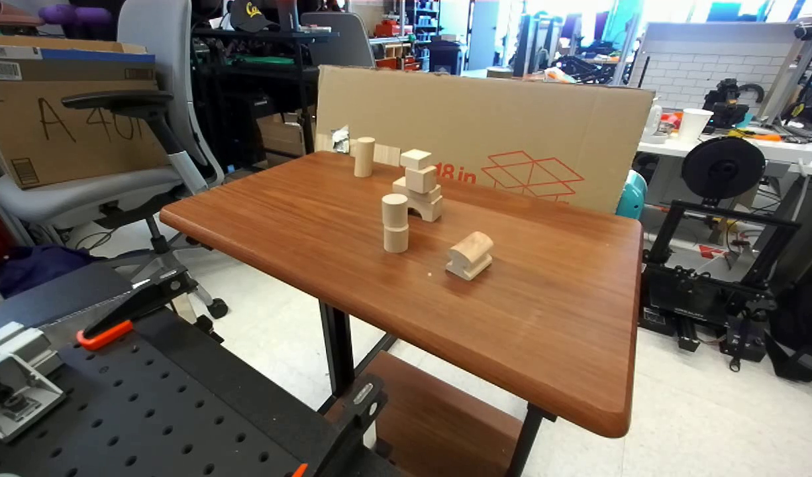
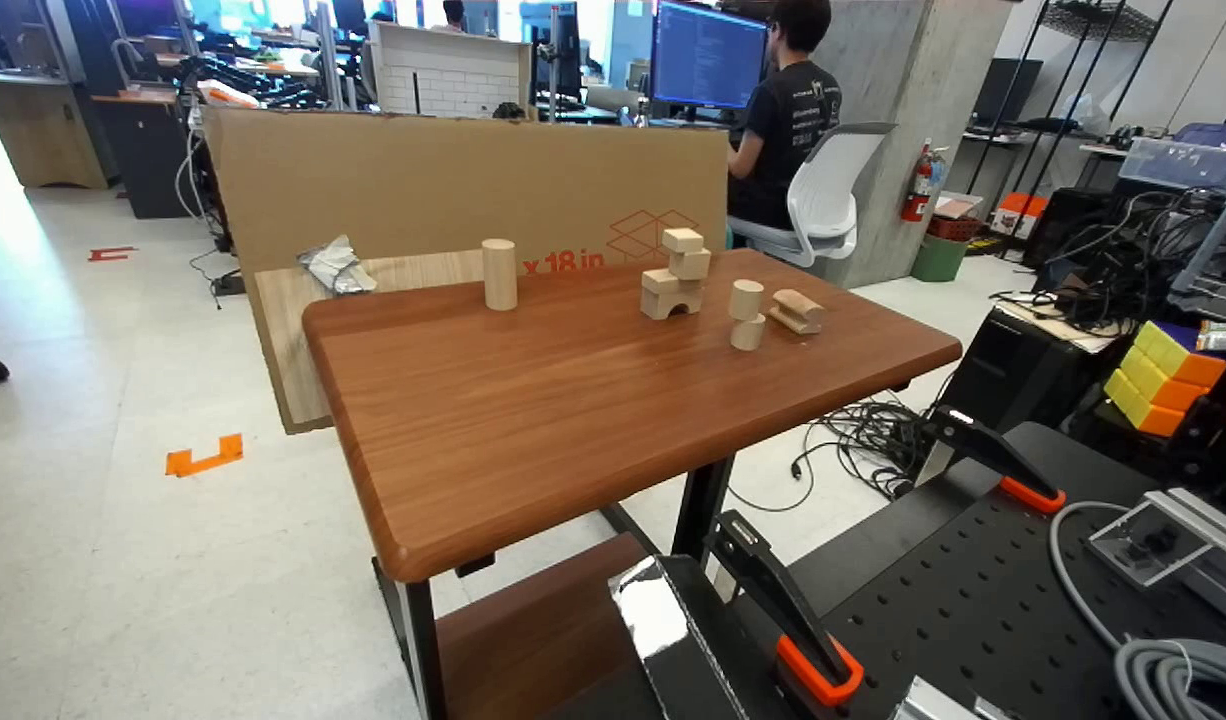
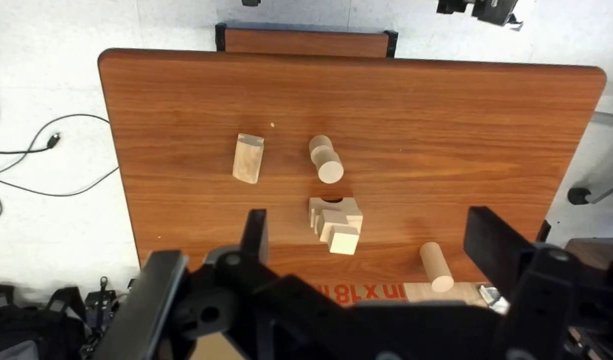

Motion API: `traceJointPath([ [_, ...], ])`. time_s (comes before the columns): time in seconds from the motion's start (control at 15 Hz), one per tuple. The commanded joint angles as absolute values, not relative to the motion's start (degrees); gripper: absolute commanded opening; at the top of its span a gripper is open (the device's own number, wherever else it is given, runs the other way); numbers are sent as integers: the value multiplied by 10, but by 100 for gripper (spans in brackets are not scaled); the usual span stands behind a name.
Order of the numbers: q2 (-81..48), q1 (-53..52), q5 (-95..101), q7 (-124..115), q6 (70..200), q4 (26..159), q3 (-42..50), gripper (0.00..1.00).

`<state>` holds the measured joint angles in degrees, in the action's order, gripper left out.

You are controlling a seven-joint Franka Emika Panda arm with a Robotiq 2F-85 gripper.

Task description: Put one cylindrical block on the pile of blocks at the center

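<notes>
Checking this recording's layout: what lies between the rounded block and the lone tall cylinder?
In the wrist view, the pile of blocks stands between the rounded block and the lone tall cylinder; the two stacked cylinders stand off that line.

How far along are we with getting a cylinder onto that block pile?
Done: no placement shows; the pile is topped by a boxy block. In hand: nothing; the tool is open and empty. Left: apparently grasping and placing, perhaps using the upper cylinder, which stands on a lower cylinder beside the pile.

Black jaws, spread wide apart, seemingly aimed down
</notes>
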<state>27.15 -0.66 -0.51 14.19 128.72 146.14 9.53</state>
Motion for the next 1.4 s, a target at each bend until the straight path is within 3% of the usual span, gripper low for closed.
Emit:
traceJointPath([
  [0.0,186,-1,-19,139,1360,1443,92,100],
  [0.4,80,-2,-33,138,1420,1433,82,100],
  [1.33,-77,6,-15,88,1429,1358,38,100],
])
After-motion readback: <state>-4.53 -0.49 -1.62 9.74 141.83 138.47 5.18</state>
